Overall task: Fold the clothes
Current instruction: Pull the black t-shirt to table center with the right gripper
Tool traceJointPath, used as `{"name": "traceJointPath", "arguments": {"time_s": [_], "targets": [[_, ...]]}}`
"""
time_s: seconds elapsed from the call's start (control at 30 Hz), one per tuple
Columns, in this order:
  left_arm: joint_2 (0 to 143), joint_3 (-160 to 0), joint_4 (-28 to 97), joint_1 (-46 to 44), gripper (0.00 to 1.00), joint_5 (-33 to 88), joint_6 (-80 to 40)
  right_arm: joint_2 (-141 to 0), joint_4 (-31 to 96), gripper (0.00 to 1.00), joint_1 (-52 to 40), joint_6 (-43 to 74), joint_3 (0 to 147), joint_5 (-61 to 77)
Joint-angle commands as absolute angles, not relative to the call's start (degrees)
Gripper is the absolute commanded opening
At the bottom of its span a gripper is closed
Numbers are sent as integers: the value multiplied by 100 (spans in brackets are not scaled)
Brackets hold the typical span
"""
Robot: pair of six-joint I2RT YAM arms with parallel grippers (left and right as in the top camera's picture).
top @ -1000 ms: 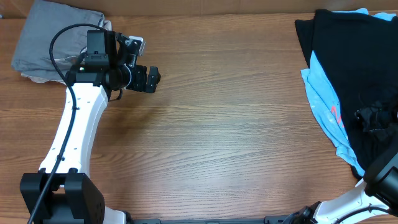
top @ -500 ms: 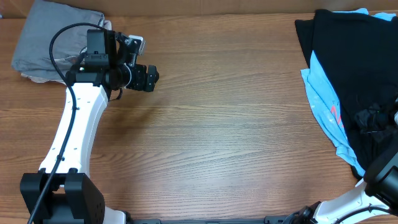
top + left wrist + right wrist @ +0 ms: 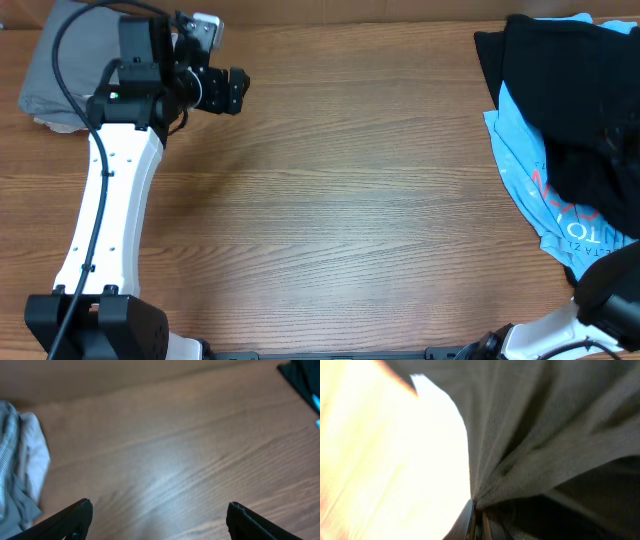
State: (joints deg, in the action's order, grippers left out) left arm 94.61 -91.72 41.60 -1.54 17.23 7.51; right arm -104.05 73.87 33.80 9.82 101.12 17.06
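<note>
White left arm (image 3: 105, 200) reaches from its base at the near left edge toward the far left. The left hand (image 3: 238, 88) points right, with its fingers (image 3: 70, 520) spread wide. The right arm (image 3: 608, 290) rises at the near right corner, and the right hand (image 3: 477, 522) is pinched closed on the black T-shirt (image 3: 570, 110).

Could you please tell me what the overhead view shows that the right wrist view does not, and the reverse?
Only the overhead view shows the left gripper beside the grey folded garment, the wide table, and the light blue tee with red print lying under the black T-shirt. Only the right wrist view shows the right gripper shut on a bunched fold of that shirt, creases fanning from its fingertips. Both show the black T-shirt.
</note>
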Motion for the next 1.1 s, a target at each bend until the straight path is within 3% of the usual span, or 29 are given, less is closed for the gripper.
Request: {"name": "traceJointPath", "arguments": {"time_s": [0.0,0.33,0.63,0.83,1.07], "targets": [[9319,-9537,4187,-191,88,1802,729,-9859,7599,4,2622,725,10661,2073],[9319,-9579,4346,3,89,832,727,-9695,7087,4,-362,1192,10694,2685],[9321,-9579,4589,521,91,534,729,-9797,6689,4,-2716,1953,10694,1594],[9321,-9579,4700,578,92,585,729,-9795,6650,4,-2838,2025,10694,1267],[9378,-9572,5231,193,91,904,781,-9845,6606,4,-1949,2108,10687,443]]}}
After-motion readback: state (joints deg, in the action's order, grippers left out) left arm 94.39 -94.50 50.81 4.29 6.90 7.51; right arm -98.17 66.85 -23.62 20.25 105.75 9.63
